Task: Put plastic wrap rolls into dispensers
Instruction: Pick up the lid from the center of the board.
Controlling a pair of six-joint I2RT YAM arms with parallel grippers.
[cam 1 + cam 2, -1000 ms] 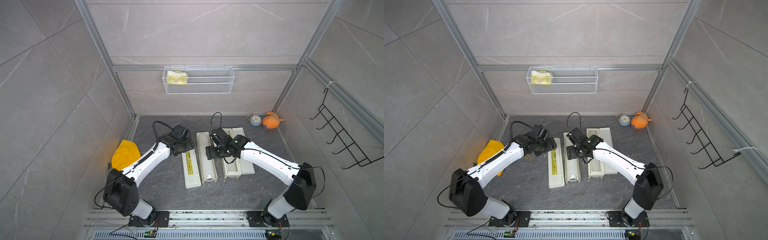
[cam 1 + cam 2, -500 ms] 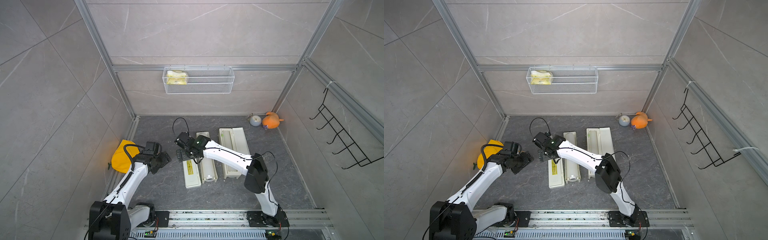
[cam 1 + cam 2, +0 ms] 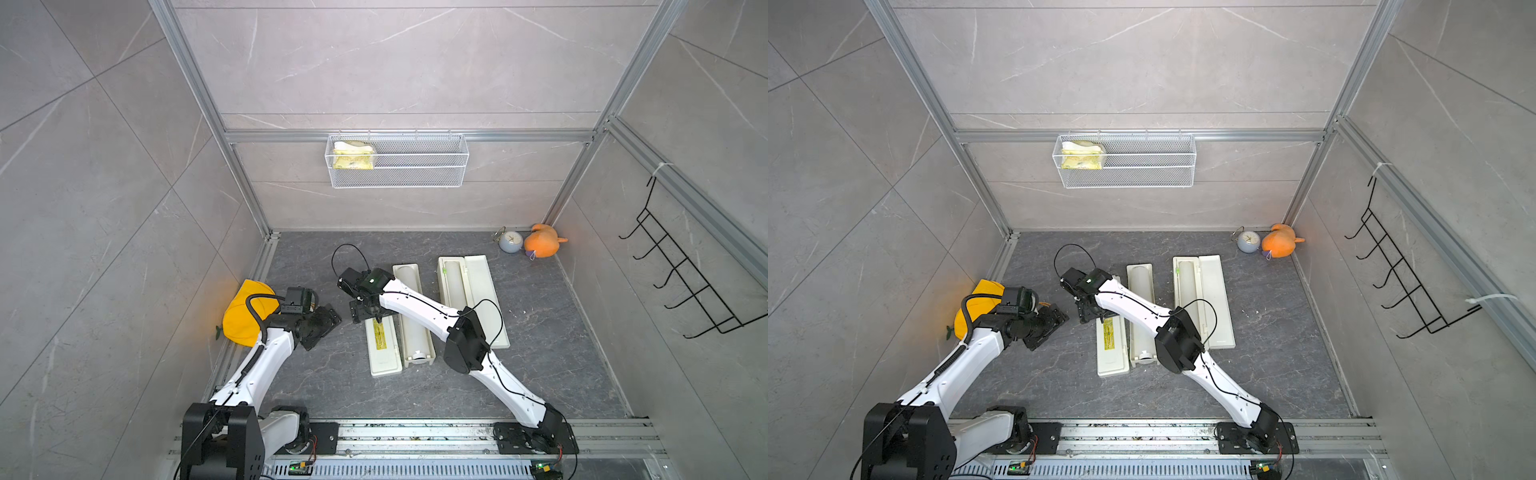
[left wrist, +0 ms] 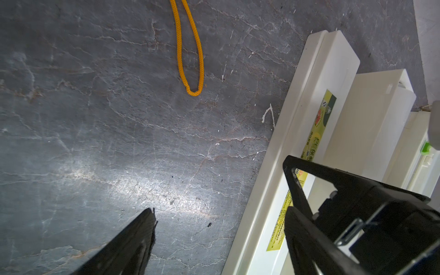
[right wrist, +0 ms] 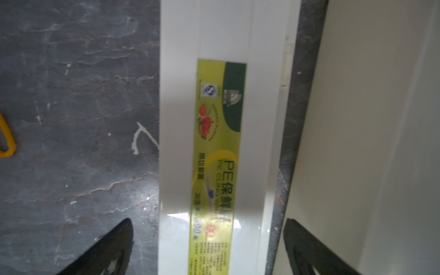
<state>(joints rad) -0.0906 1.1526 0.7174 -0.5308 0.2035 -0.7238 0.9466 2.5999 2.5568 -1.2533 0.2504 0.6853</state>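
A: On the worktop [image 3: 540,353], 2 dispensers lie open, side by side. In the left dispenser [image 3: 384,353] a plastic wrap roll [image 3: 417,336] appears to be seated in the tray. Its labelled lid [image 5: 221,142] lies flat to the left. For the right dispenser [image 3: 478,291], I cannot tell whether the trough is filled.

B: Hands?

A: The right hand [image 3: 365,311] hangs over the lid's far half, jaws apart and straddling it, gripping nothing. The left hand [image 3: 322,326] is also apart and empty, over bare worktop left of the lid.

B: Judged step: closing the left dispenser. The next move calls for catching the lid's left edge and swinging it right over the roll, without shifting the tray.
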